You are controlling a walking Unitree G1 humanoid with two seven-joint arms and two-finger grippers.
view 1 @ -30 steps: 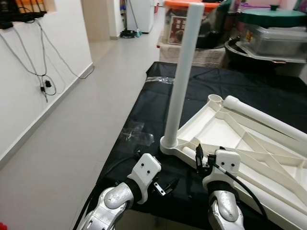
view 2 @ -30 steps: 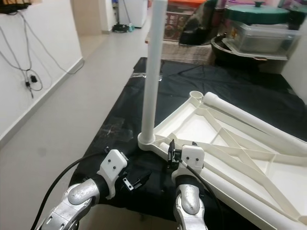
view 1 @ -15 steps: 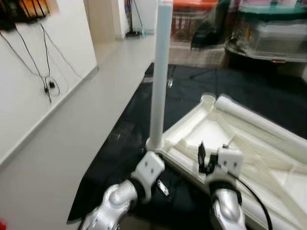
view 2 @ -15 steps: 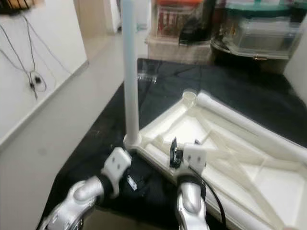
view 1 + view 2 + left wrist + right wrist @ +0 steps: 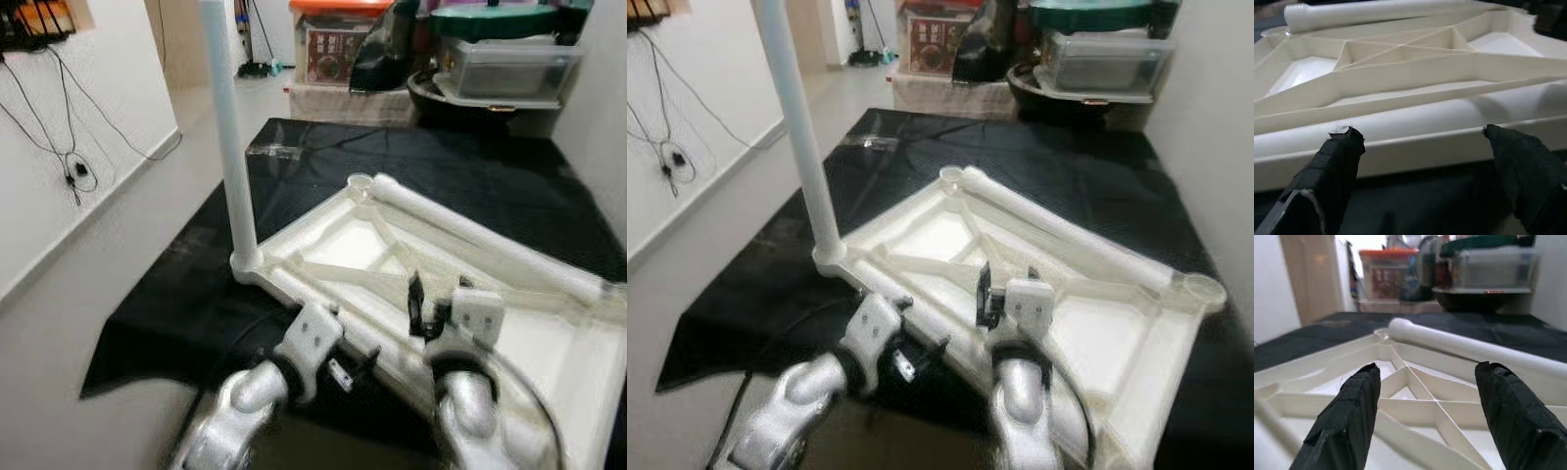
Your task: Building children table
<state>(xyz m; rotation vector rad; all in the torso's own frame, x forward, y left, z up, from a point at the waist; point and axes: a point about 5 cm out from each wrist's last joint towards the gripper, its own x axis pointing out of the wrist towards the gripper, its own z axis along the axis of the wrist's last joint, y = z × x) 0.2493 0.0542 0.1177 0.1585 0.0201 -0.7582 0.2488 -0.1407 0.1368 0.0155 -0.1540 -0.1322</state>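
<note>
Since a second ago the head camera has swung right and pulled back, so the whole scene has shifted. More of the upturned white tabletop (image 5: 1019, 284) now shows, out to its far-right corner socket (image 5: 1203, 287). The things themselves lie as they did. The tabletop rests ribs-up on the black-covered counter (image 5: 1087, 166), directly ahead of both pincers. One white leg (image 5: 227, 137) stands upright in the corner socket ahead of the left pincer (image 5: 1420, 147). A second leg (image 5: 1058, 230) lies along the tabletop's far edge, beyond the right pincer (image 5: 1425, 382).

The left pincer is spread wide, its fingers (image 5: 1334, 161) just short of the tabletop's near rim and not touching it. The right pincer hovers over the ribbed underside, also wide apart and empty.

Beyond the counter stand an orange-lidded box (image 5: 333, 44) with a printed label too blurred to read and a clear tub (image 5: 505, 69) under a green lid.
</note>
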